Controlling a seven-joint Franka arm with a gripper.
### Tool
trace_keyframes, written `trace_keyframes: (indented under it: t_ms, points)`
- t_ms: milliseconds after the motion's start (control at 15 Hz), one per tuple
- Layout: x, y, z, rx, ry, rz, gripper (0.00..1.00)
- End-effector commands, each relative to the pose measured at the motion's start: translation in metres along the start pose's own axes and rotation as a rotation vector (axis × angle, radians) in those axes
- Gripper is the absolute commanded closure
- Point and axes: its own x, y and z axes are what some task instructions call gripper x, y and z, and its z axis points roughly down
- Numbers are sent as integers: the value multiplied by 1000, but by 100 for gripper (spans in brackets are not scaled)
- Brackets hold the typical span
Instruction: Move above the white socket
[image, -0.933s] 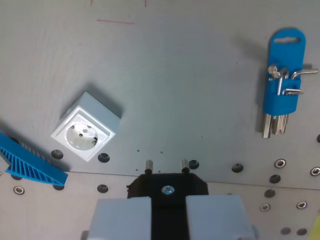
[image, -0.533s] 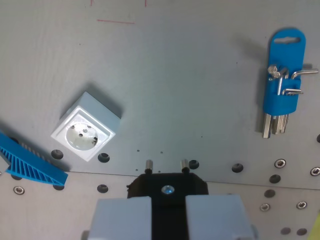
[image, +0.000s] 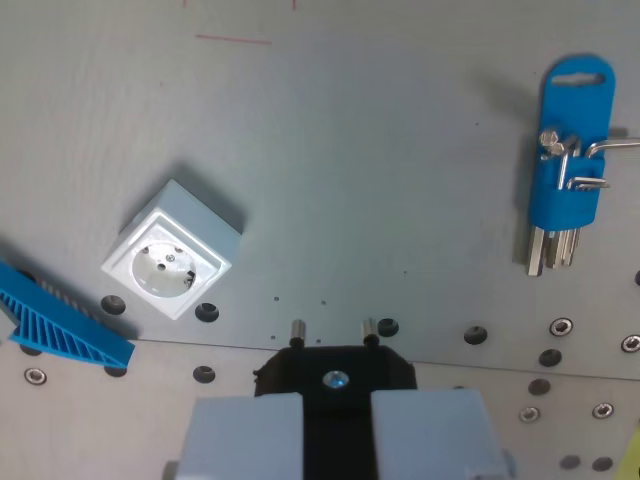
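Socket (image: 166, 263), white and square, sits on the grey table (image: 380, 150) at the wrist view's left, turned like a diamond. Its round face with two small holes looks up to the camera. The socket is well apart from the gripper (image: 335, 405), which is at the bottom middle of the picture, so the gripper is not above it.

The gripper shows two pale grey fingers (image: 245, 435) side by side, and between them it pinches a black plug (image: 335, 372). Two metal pins (image: 297, 331) of the plug point away from the camera, toward the far side of the table. The pins do not touch the socket; they are to the right of it and nearer.

A blue ribbed plastic piece (image: 60, 325) lies at the left edge, near the socket but not touching it. At the far right there is a blue holder with metal hex keys (image: 565, 170), lying flat on the table. A thin red line (image: 233, 40) is marked on the table at the top. A row of round holes and screws (image: 475, 335) runs across the near part of the table.
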Motion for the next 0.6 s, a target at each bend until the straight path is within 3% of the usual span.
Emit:
trace_keyframes:
  t_ms: [67, 600]
  points:
    - [-3, -2, 7, -2, 29, -72, 100]
    - [-15, -12, 30, -10, 81, -189, 100]
